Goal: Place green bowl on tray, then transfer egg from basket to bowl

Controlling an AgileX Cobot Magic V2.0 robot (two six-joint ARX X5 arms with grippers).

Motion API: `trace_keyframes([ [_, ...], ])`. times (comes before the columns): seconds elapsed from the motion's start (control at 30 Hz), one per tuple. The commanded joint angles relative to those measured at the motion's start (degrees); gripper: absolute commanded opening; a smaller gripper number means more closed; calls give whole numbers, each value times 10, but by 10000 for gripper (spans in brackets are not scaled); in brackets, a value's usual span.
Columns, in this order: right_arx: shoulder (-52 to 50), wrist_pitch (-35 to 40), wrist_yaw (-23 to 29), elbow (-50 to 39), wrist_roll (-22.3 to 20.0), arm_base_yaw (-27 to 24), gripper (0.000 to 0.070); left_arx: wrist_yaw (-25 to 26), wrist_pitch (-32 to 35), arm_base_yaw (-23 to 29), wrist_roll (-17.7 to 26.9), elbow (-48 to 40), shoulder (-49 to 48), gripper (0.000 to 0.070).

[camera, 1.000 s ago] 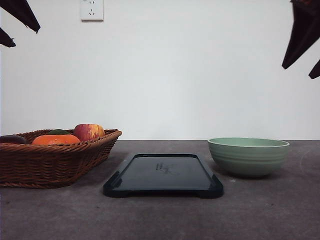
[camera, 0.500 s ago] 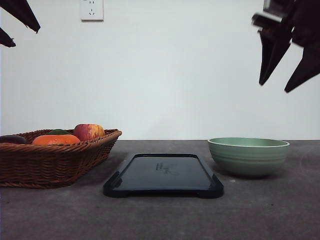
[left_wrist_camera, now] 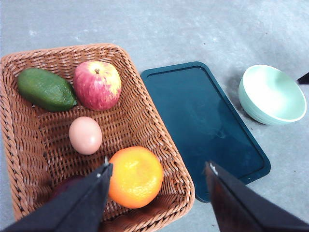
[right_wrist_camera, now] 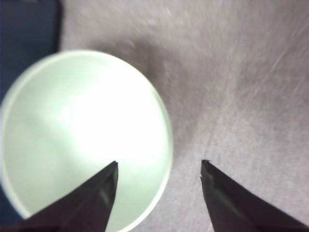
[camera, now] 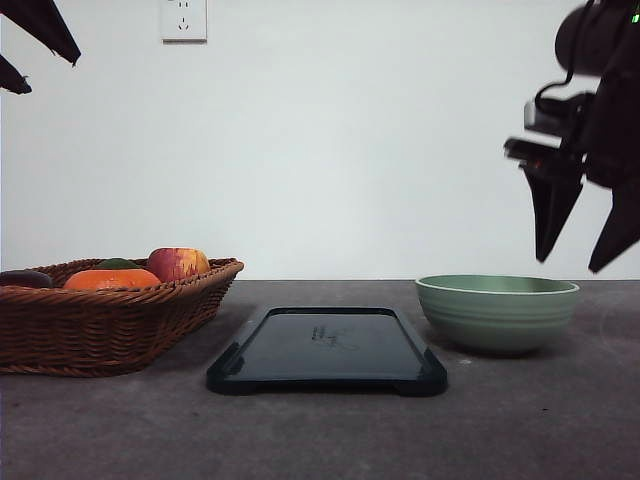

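Right pincer (camera: 583,265) has come down from the upper right corner of the front frame over the last second; its tips now hang just above the right part of the green bowl (camera: 497,313), not touching it. Jaws spread wide. In the right wrist view the pincer (right_wrist_camera: 159,166) straddles the bowl's rim (right_wrist_camera: 166,145): one finger over the pale interior, the other over bare bench (right_wrist_camera: 241,72). That picture is blurred.

Left pincer (camera: 30,55) unchanged at the upper left corner of the front frame, only dark tips visible, jaws wide apart. Left wrist view: pincer (left_wrist_camera: 157,166) open above the basket's (left_wrist_camera: 145,111) near edge.

Green bowl sits on the bench (camera: 320,440) at right of centre in the front frame, just beside the tray (camera: 327,350) but apart from it. Tray bare, lying flat at centre, faint scribble mark on it.

Basket at lower left of the front frame, beside the tray. Contents per left wrist view: egg (left_wrist_camera: 85,135) near the middle, apple (left_wrist_camera: 97,84), avocado (left_wrist_camera: 46,89), orange (left_wrist_camera: 135,177). Dark item under the left finger, not identifiable.
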Motion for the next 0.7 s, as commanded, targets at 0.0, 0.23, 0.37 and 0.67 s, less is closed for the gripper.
trace_keyframes([
  [0.0,21,5,-4,13,-10,1,329,1,7,-2,2,13,3,396],
  [0.23,57,14,-12,13,-18,1,68,1,7,-2,2,13,3,396],
  [0.37,54,16,-12,13,-18,1,0,1,7,-2,2,13,3,396],
  [0.67,4,-13,-14,13,-21,4,0,1,6,-2,2,13,3,396],
])
